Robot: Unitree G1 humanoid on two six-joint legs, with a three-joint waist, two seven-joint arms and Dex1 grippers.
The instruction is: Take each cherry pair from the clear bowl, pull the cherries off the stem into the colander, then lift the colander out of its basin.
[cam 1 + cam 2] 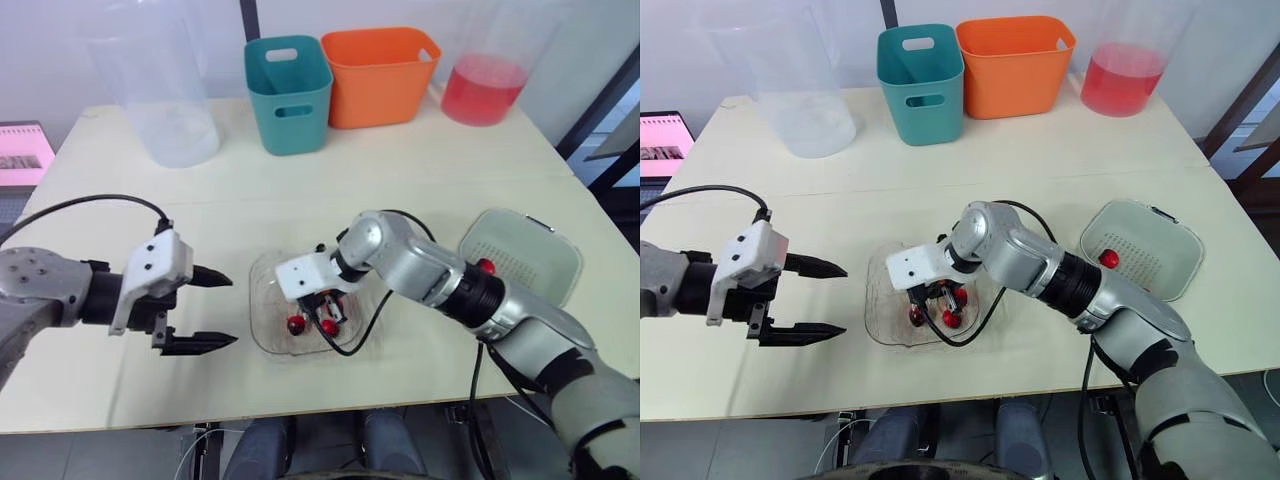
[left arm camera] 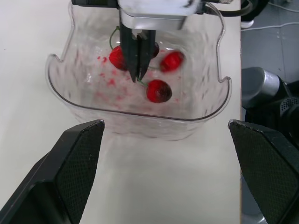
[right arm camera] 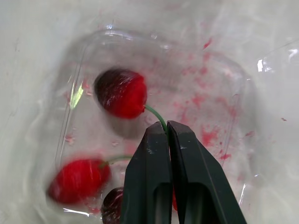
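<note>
The clear bowl (image 1: 264, 300) sits near the table's front edge and holds several red cherries (image 1: 297, 324) on green stems. My right gripper (image 3: 167, 128) reaches down into it, shut on the green stem (image 3: 156, 114) of a cherry pair, just beside one dark red cherry (image 3: 122, 93). My left gripper (image 1: 233, 311) hovers to the left of the bowl, open and empty, its fingertips pointing at the bowl's wall (image 2: 140, 114). The pale colander (image 1: 520, 255) rests in its basin at the right, with one cherry (image 1: 486, 266) in it.
A teal bin (image 1: 289, 92) and an orange bin (image 1: 380, 75) stand at the back. A tall clear container (image 1: 165, 90) is back left, and a tub of pink liquid (image 1: 483, 88) back right. A black cable (image 1: 355, 335) loops over the bowl's front.
</note>
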